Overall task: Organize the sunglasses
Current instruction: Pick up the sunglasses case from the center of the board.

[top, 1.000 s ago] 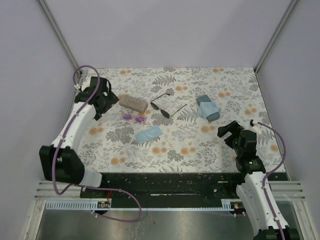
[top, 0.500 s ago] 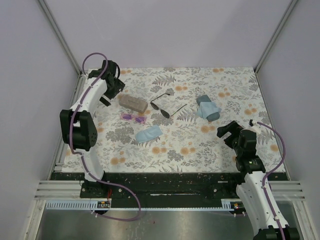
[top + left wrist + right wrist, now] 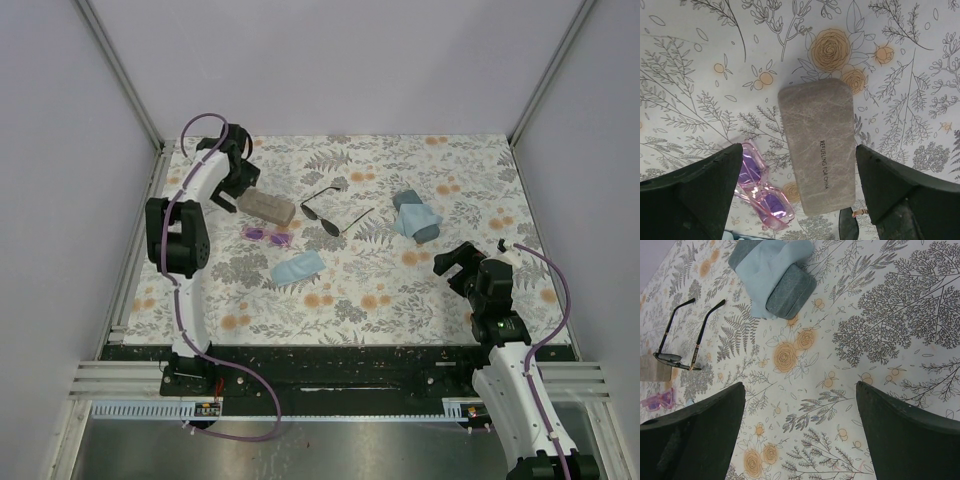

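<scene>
Nothing tidied yet, by the look of it. Nearest, right gripper (image 3: 452, 264) spread wide, empty. Further in, purple sunglasses (image 3: 267, 236) loose just beside beige case (image 3: 266, 206); black wire sunglasses (image 3: 335, 212) unfolded, apart from teal case (image 3: 420, 228). Far left, left gripper (image 3: 238, 186) spread over beige case, holding nothing. Floral tabletop (image 3: 400, 290), plain lilac walls (image 3: 360, 60).

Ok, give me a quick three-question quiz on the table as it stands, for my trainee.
1. True or false: the left gripper is shut on the beige case.
2. What partly covers the teal case? A) a light-blue cloth B) a glove C) nothing
3. Are the temples of the black sunglasses folded or unfolded?
Key: 1 false, its jaws stand open. 2 A. 3 unfolded.
</scene>
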### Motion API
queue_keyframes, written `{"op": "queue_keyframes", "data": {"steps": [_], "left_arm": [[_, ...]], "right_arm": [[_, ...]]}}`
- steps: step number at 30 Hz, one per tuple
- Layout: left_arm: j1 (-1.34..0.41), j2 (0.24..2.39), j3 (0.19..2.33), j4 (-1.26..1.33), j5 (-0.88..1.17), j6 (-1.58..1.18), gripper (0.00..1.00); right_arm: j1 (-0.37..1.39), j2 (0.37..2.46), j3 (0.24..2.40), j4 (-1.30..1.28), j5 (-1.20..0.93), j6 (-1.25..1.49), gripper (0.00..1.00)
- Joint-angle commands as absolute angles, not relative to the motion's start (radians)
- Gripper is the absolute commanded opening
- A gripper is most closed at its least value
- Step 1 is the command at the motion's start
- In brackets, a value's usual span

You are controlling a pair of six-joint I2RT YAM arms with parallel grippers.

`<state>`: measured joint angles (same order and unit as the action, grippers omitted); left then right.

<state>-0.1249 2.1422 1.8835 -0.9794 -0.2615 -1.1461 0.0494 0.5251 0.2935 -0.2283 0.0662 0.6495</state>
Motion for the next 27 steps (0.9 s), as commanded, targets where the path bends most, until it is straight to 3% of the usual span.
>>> {"op": "queue_keyframes", "data": {"steps": [1,19,27], "left_arm": [[-0.129,2.186,1.971,-0.986,-0.223,-1.212,0.99],[-0.156,2.330,2.037,-0.962,-0.222,-1.330,0.98],[-0.155,2.264,1.997,-0.925,-0.247,-1.270,0.46]], "right_arm": [[0.054,0.526,0.321,-0.189,0.061,0.637,0.99],[0.054,0.531,0.322,-0.187,0.055,0.637,0.99],[0.054,0.535,0.322,-0.187,0.055,0.635,0.99]]}}
